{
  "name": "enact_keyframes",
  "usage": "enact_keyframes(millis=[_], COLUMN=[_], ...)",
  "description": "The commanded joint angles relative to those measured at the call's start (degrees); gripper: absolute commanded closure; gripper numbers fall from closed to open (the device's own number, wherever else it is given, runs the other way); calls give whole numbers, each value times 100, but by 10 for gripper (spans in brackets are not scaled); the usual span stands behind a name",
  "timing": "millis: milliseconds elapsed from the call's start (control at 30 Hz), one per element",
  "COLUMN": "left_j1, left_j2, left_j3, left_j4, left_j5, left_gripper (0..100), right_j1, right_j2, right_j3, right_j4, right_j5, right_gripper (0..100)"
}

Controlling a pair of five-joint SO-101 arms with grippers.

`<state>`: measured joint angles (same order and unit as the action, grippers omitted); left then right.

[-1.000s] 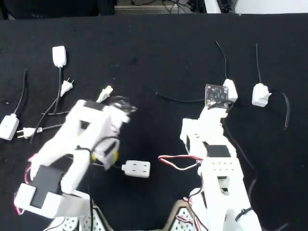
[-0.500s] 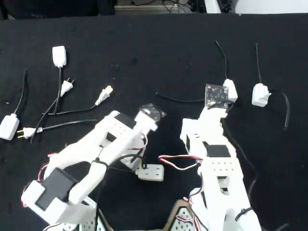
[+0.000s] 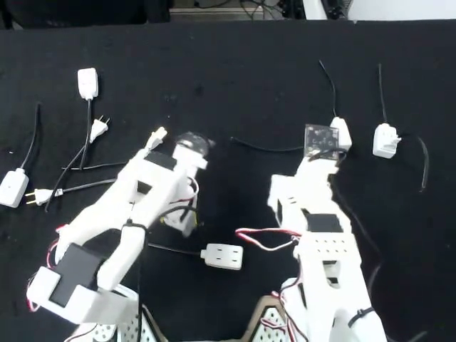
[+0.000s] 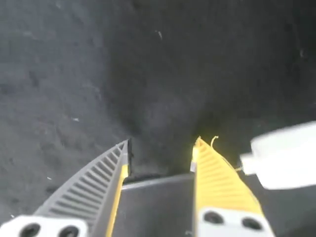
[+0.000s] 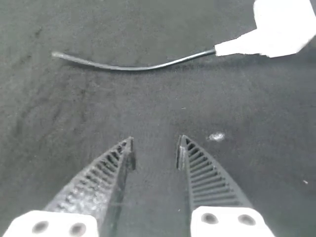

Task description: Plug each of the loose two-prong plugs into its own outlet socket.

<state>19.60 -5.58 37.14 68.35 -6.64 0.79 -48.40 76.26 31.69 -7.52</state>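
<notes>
Left gripper (image 4: 160, 148) spread, empty; white outlet block (image 4: 286, 155) just beside one finger. Right gripper (image 5: 155, 143) spread, empty; corded socket (image 5: 281, 22) ahead, apart. Loose plug (image 3: 99, 129) well apart from both.

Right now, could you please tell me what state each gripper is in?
Left gripper: open, holding nothing.
Right gripper: open, holding nothing.
</notes>
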Motion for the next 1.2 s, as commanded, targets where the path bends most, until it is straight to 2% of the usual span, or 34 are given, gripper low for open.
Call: enact_keyframes(millis=[0, 167, 367, 500, 800, 900, 1167], left_j1=[585, 1437, 1736, 1938, 1938, 1622, -101], left_j2=[-246, -1284, -2435, -2497, -1934, -1547, -1143], left_j3=[-4, 646, 1191, 1385, 1833, 1807, 1174], left_j4=[97, -123, -193, -211, -1697, -1960, -2092], left_j5=[-105, -62, -105, -62, -62, -62, -105], left_gripper=[787, 784, 777, 736, 731, 731, 731], right_j1=[440, 519, 527, 527, 527, 527, 527], right_j2=[-180, -180, -180, -180, -180, -180, -180], right_j3=[-470, -470, -470, -470, -470, -470, -470], right_j4=[123, 114, 97, 97, 97, 97, 97], right_j5=[-378, -475, -475, -484, -484, -484, -484], right_gripper=[861, 861, 861, 861, 861, 861, 861])
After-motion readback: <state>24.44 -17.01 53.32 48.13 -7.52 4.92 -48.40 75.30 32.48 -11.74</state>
